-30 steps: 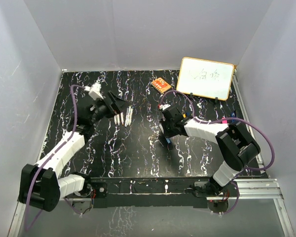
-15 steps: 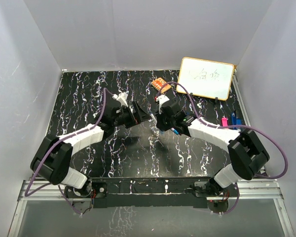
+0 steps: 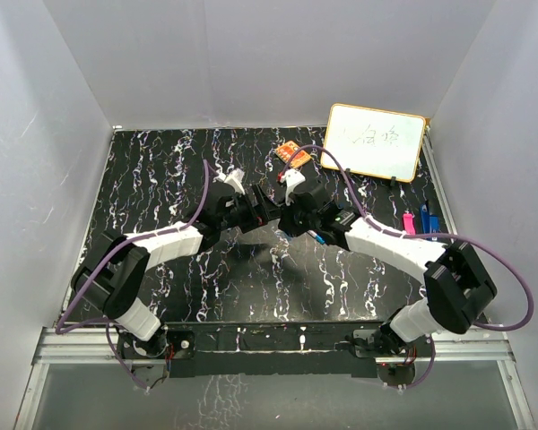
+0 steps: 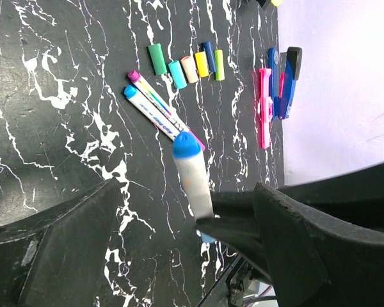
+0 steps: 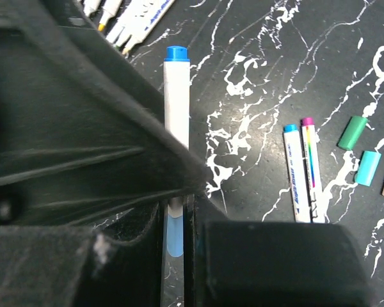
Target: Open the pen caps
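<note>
I'd call this partway done. Six loose caps [image 4: 189, 67] lie in a row on the surface [image 4: 64, 128] beyond the blue marker [image 4: 195, 182]. Two more markers [image 4: 157, 109] lie between; I cannot tell whether those are capped. My right tool [image 5: 173, 211] is clenched on the blue marker. Its blue cap [image 4: 187, 146] is still on, with the marker's rear end between the spread fingers of my left tool [image 4: 185, 192], which grips nothing.
</note>
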Available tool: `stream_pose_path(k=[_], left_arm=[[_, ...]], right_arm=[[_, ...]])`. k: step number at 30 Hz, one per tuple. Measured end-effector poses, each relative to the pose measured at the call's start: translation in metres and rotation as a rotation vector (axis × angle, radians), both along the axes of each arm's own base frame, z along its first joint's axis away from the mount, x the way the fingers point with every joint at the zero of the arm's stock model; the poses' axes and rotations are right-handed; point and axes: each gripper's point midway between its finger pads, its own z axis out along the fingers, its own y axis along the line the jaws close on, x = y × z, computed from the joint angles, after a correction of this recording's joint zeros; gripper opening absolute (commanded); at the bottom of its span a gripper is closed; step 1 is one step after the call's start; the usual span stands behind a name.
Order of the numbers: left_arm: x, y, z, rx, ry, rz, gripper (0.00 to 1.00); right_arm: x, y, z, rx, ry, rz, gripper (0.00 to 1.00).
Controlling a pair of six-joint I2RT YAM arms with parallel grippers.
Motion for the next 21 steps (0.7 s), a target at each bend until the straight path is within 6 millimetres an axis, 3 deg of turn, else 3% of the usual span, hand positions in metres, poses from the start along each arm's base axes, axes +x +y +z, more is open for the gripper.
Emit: stream_pose_path(k=[5, 12, 21], left_arm=[[0.004, -0.004, 0.005, -0.028, -0.005, 0.025, 0.75], [0.007, -0.011, 0.019, -0.085, -0.023, 0.033, 0.55], [0.007, -0.016, 0.026, -0.118, -0.031, 0.034, 0.29]], right_arm=[[-0.005, 0.008, 0.012, 0.032, -0.02, 0.029, 0.0], [-0.004, 0.009, 0.027, 0.065, -0.058, 0.03, 0.0], [-0.001, 0.011, 0.031, 0.076, -0.071, 0.029, 0.0]])
